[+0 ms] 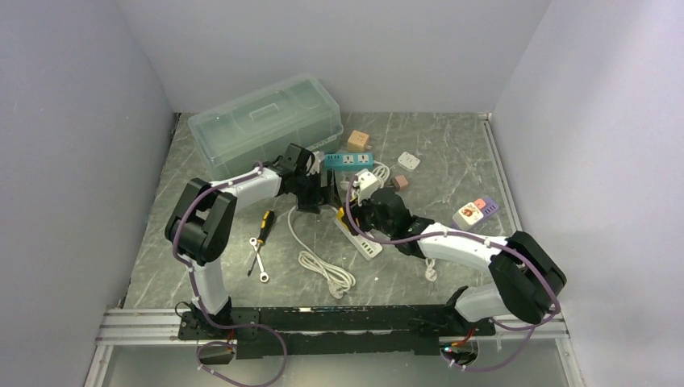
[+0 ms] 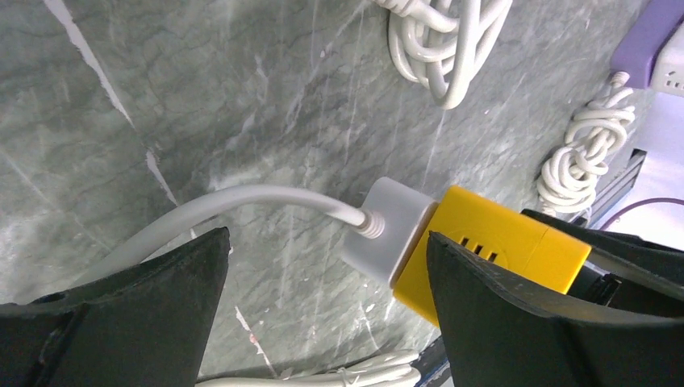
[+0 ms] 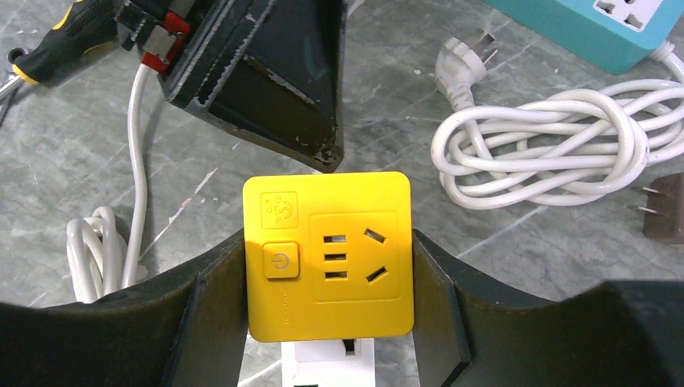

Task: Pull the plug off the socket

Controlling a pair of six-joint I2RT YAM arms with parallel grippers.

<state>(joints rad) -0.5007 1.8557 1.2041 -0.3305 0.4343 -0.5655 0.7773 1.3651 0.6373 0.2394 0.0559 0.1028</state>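
Note:
A yellow plug-in socket cube [image 3: 327, 258] sits plugged on the end of a white power strip [image 3: 327, 363] near the table's middle [image 1: 363, 240]. My right gripper [image 3: 328, 238] is shut on the cube, with a finger against each side. In the left wrist view the cube [image 2: 492, 242] adjoins the strip's white end [image 2: 387, 230], where a white cable [image 2: 242, 201] leaves it. My left gripper [image 2: 327, 266] is open wide and empty. It straddles that cable end, and one finger [image 2: 516, 322] is beside the cube. From above, both grippers meet there, the left gripper [image 1: 327, 193] and the right gripper [image 1: 359, 216].
A translucent lidded box [image 1: 266, 121] stands at the back left. A teal power strip [image 1: 348, 160], small adapters [image 1: 408, 160] and a purple-white strip [image 1: 476, 211] lie behind and to the right. A screwdriver [image 1: 264, 224], a wrench [image 1: 258, 260] and coiled white cable [image 1: 327, 274] lie to the front left.

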